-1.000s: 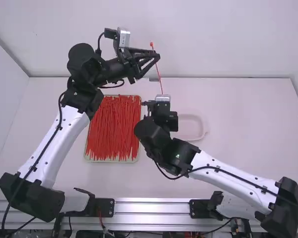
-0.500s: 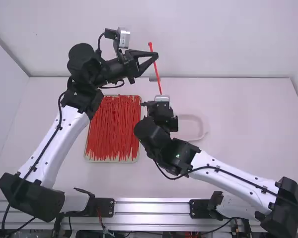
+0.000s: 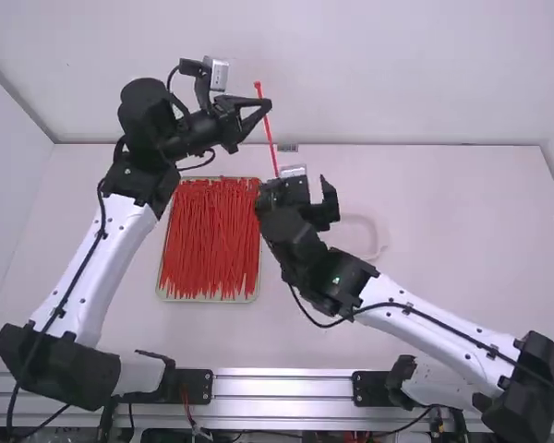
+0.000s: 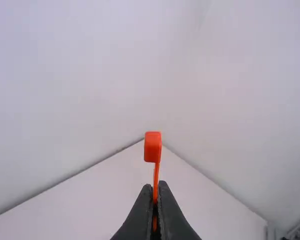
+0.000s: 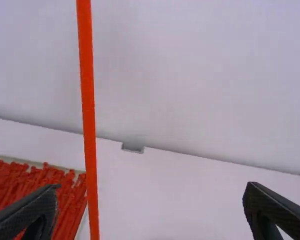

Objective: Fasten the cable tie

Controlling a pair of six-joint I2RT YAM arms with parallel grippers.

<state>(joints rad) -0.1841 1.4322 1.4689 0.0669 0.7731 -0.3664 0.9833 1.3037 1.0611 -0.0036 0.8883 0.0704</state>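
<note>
The big white worktop (image 3: 462,203) holds a flat tray full of red cable ties (image 3: 212,238). The long white and black left arm (image 3: 102,268) bends up past the tray's left side and over its far end. The white and black right arm (image 3: 415,318) lies to the right of the tray. A shallow white dish (image 3: 365,235) lies to the right of the tray, partly hidden behind that arm.

The black left tool (image 3: 263,104) is up in the air above the tray's far right corner. It is pinched tight on one red plastic cable tie (image 3: 267,134), just under the tie's square head (image 4: 153,147). The tie's strap (image 5: 86,100) hangs down toward that corner.

The black right tool (image 3: 305,189) is beside the tray's far right corner, with its fingers spread wide. The strap hangs between them, close to one finger, not squeezed.
</note>
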